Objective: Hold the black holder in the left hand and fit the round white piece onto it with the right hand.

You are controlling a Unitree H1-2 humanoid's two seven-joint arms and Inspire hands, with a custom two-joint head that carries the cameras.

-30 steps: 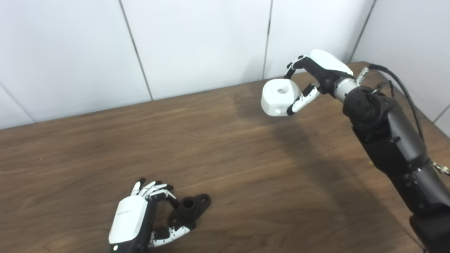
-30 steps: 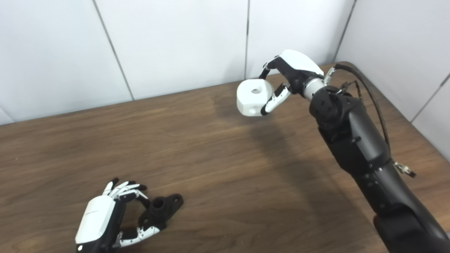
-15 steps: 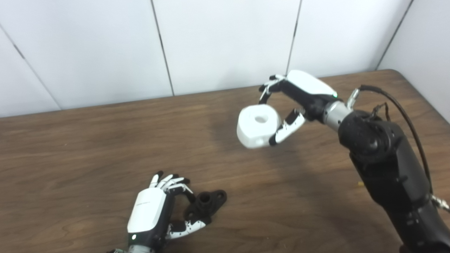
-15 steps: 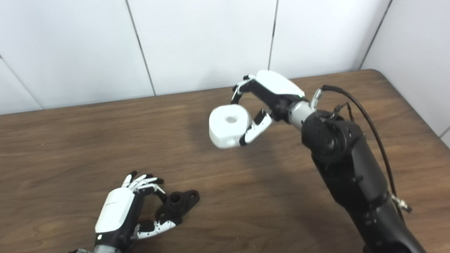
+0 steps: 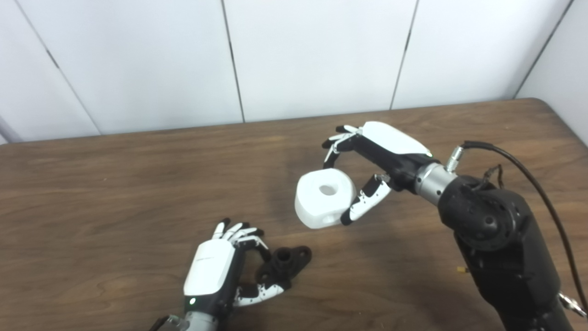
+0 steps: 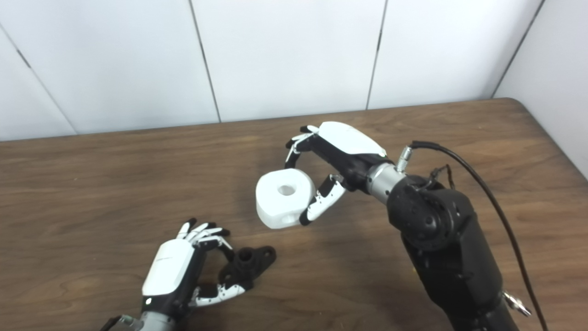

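gripping the black holder (image 5: 284,265), left hand (image 5: 216,271); right hand (image 5: 367,158) carrying white piece (image 5: 325,197).

left hand (image 6: 177,271) grips black holder (image 6: 248,263) | right hand (image 6: 342,151) holds white piece (image 6: 285,197) aloft

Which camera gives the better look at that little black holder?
Neither: in the right eye view the black holder sits clear of the picture's bottom edge. The left eye view shows the same holder, equally unobstructed, about as far from that edge.
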